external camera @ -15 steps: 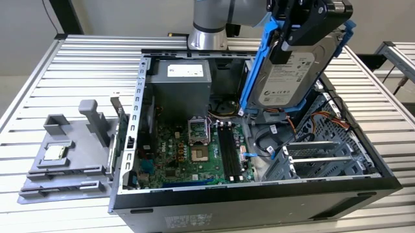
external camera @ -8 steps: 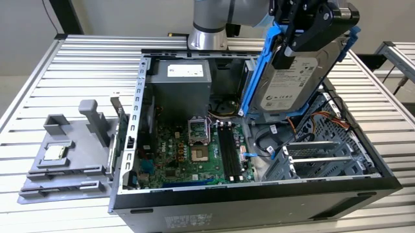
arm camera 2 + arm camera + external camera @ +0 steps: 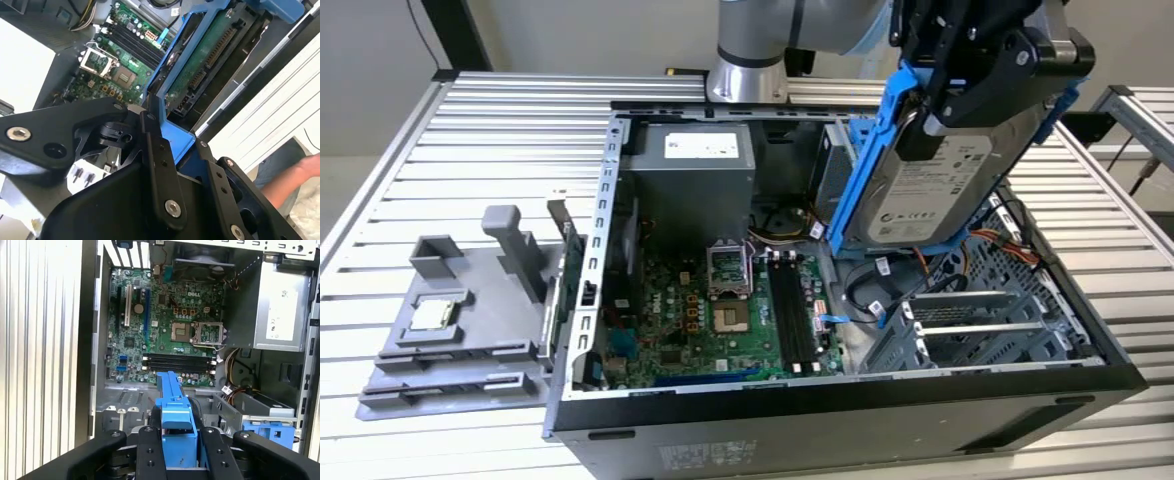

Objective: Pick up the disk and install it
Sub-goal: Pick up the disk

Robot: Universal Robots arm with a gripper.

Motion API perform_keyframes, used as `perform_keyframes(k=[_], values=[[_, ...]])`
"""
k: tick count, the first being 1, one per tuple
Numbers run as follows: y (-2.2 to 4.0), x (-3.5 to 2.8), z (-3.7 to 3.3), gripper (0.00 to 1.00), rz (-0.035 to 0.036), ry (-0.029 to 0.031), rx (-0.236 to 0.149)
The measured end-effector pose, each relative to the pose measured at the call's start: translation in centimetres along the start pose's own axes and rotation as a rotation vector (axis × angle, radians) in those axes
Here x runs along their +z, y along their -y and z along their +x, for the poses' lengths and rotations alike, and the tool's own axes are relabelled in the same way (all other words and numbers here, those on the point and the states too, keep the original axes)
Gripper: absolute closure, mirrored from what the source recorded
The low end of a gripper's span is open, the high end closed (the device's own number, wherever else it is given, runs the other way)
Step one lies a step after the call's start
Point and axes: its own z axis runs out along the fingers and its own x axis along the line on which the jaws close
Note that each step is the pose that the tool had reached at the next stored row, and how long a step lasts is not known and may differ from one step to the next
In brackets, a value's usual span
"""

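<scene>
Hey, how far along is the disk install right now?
Pickup looks done: the gripper is shut on the disk, held tilted in the air above the open computer case. Left: the disk is not yet seated inside the case.

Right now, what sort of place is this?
Probably a computer-assembly workbench: an open desktop case lies on a slatted metal table, a grey parts fixture beside it, and the gripper holds the disk.
</scene>
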Motion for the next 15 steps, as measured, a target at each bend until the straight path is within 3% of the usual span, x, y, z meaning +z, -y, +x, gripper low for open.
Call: perform_keyframes(k=[4,15], values=[[0.56,0.03,0.46,1.00,0.0021,0.0072,0.001],[1.28,0.06,1.85,1.00,0.0031,0.0131,0.012]])
